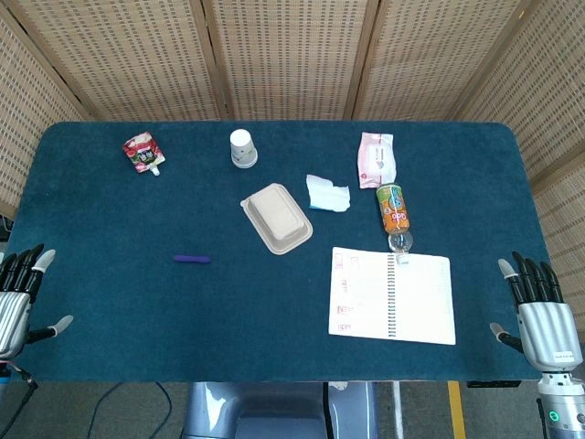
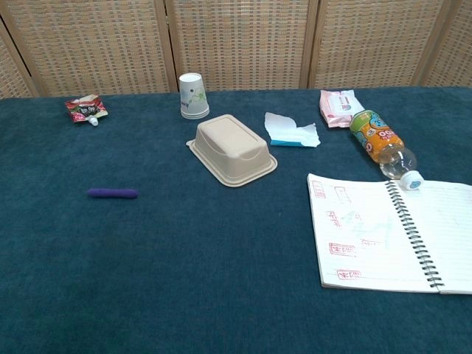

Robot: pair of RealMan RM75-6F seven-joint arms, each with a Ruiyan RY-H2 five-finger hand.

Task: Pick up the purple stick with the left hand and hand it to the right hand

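- Here, the stick (image 1: 192,259) is seen lying flat on the blue bench (image 1: 110,302), left of centre, touched by nothing.
- The left hand (image 1: 20,297) is held at the near left edge of the bench, fingers spread and nothing gripped; it is well apart from the stick.
- The right hand (image 1: 539,315) is held at the near right edge, fingers likewise spread and empty.
- Neither hand is shown in the chest view.
- An upturned tray (image 1: 276,218) is placed near the middle of the bench, to the right of and beyond the stick.
- A paper cup (image 1: 242,148) is stood upside down beyond the tray.
- A red pouch (image 1: 143,153) is laid at the far left.
- A crumpled tissue (image 1: 327,194) is found just right of the tray, and a pink pack (image 1: 377,159), possibly wipes, beyond it.
- A bottle (image 1: 394,214) is laid on its side, its cap touching or just beside the top edge of an open notebook (image 1: 393,295).
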